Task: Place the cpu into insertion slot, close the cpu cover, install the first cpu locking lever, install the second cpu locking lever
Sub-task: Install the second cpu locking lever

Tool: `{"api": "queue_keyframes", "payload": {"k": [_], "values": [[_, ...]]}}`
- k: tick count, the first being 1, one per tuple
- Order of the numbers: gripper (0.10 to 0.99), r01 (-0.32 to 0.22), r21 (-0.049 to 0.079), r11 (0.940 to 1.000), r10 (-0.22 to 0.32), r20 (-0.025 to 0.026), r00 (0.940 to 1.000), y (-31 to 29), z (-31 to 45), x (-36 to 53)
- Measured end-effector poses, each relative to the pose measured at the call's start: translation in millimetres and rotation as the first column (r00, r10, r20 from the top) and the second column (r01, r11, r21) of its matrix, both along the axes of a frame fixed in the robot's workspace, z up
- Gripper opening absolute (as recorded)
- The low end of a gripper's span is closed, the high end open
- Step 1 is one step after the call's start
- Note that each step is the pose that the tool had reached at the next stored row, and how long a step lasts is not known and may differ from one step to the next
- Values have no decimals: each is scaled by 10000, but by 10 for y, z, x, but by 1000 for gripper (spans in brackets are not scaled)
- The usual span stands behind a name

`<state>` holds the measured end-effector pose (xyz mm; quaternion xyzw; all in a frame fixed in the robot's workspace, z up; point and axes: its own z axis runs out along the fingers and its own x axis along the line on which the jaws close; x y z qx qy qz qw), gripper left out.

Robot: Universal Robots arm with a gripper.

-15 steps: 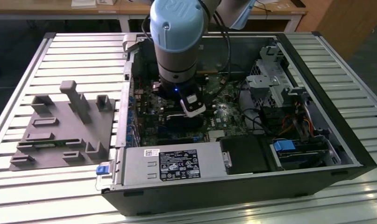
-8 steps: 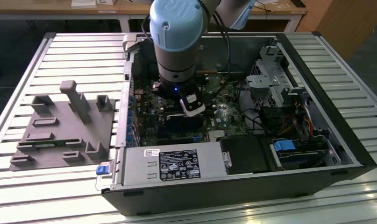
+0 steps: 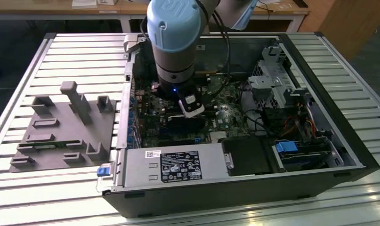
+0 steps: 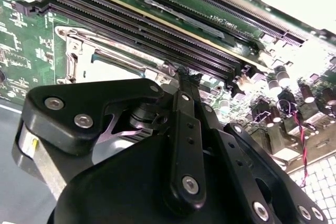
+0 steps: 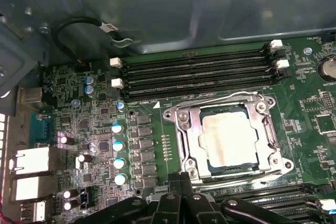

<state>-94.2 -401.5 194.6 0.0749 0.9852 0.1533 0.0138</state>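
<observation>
One chip, the cpu (image 5: 229,139), sits in the insertion slot (image 5: 185,145) with the cpu cover (image 5: 223,107) closed flat over it in my first wrist view. My end effector (image 5: 181,182) hovers just beside the slot's edge, fingers pressed together, gripping nothing.

Your gripper (image 5: 181,182) hangs inside the open computer case (image 3: 340,141), just above the motherboard (image 5: 84,124). Directly beyond its fingertips you have the insertion slot (image 5: 181,145), with the cpu (image 5: 229,137) lying in it and the cpu cover (image 5: 227,106) down around the chip. Past the socket from your gripper run the memory slots (image 5: 199,72). Outside the case, on the exterior view's left, a fixture block (image 3: 61,129) sits on the table (image 3: 70,56).
</observation>
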Motion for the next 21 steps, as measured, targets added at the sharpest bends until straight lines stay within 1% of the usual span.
{"api": "queue_keyframes", "payload": {"k": [2, 7, 21], "values": [[106, -2, -35, 10000, 2, 6, 10000, 5, -1, -6], [106, -30, -217, 9998, 30, 7, 10000, 7, -17, -11], [106, -194, -233, 9995, 194, 13, 9998, 13, -63, -45]]}}
